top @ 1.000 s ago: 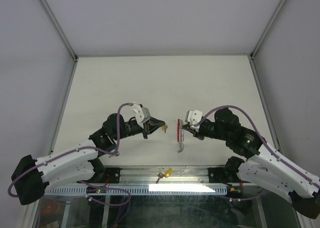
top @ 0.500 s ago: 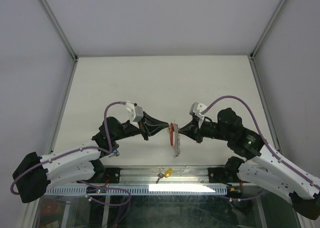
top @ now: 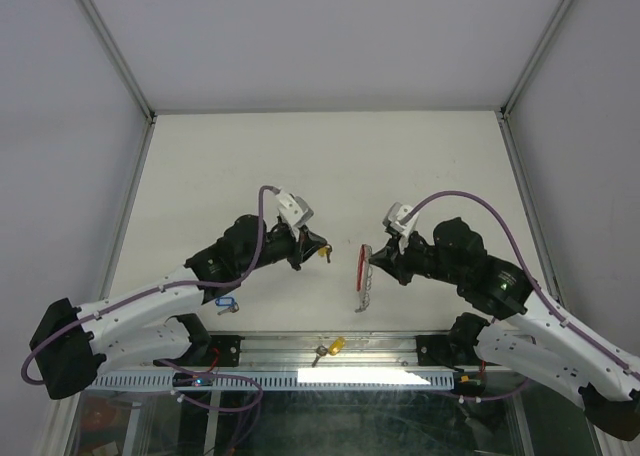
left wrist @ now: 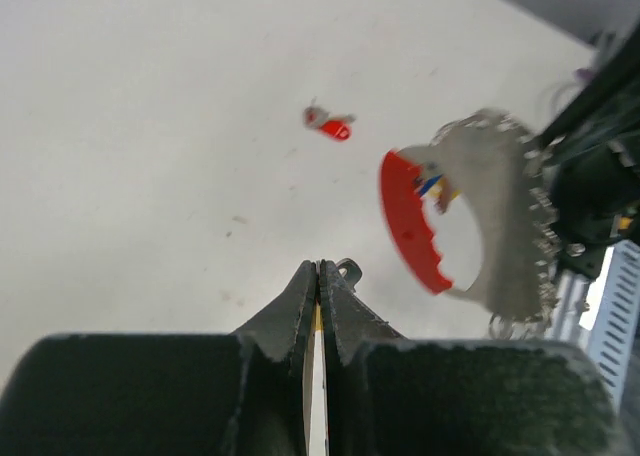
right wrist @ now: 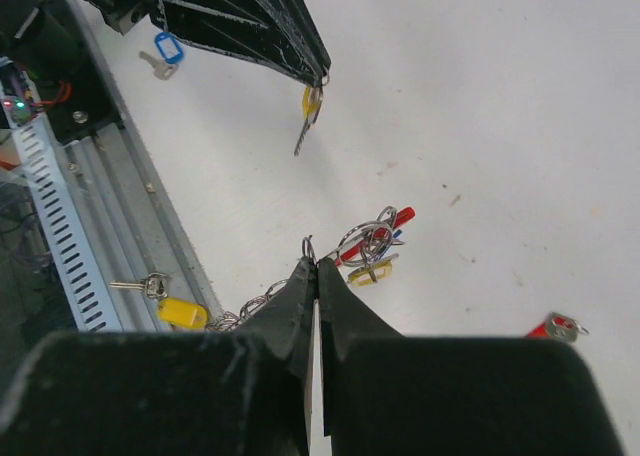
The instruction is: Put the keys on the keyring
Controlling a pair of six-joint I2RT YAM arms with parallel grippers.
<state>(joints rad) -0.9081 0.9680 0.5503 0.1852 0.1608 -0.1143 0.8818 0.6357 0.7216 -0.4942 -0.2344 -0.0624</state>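
Note:
My right gripper (top: 373, 262) is shut on a small ring of the keyring (top: 361, 273) and holds it above the table. Its red band (right wrist: 388, 226) and silver rings (right wrist: 250, 306) hang by the jaws (right wrist: 316, 266), with a yellow tag (right wrist: 368, 273) among the rings. My left gripper (top: 322, 250) is shut on a yellow-tagged key (right wrist: 310, 111), which hangs from its tip a short way left of the keyring. In the left wrist view the jaws (left wrist: 320, 269) are closed on a yellow sliver and the keyring (left wrist: 412, 226) is ahead to the right.
A blue-tagged key (top: 225, 302) lies on the table by the left arm. A red-tagged key (left wrist: 332, 127) lies on the table beyond the grippers. Another yellow-tagged key (top: 332, 348) lies on the metal rail (top: 400, 348) at the near edge.
Half a second ago the two gripper tips met at the keyring. My left gripper has since drawn back to the left with the yellow key still in it, and the keyring hangs straighter.

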